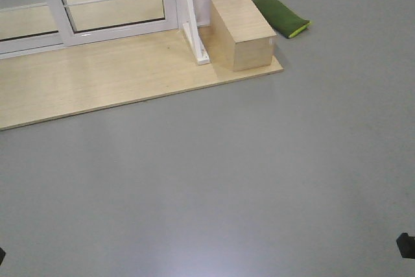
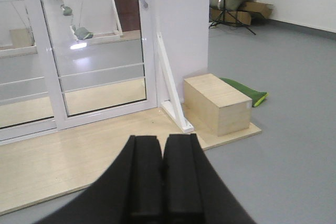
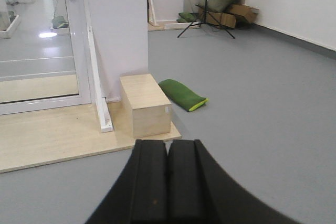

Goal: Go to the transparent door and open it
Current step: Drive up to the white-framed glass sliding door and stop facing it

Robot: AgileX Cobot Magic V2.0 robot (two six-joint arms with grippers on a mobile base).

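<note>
Door: your transparent door [image 2: 100, 45] stands ahead-left, on the wooden platform [image 1: 97, 82].
Floor: grey floor [image 1: 259, 180] — wooden box [image 1: 243, 30] on the platform's corner, green cushion [image 1: 280, 14] just beside.
Left gripper [image 2: 164, 182]: fingers together.
Right gripper [image 3: 168, 182]: fingers together.

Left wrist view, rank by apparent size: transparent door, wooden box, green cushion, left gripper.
1. transparent door, largest, cropped by the frame.
2. left gripper, big only because it sits at the lens.
3. wooden box.
4. green cushion, smallest, partly hidden behind the box.
</note>
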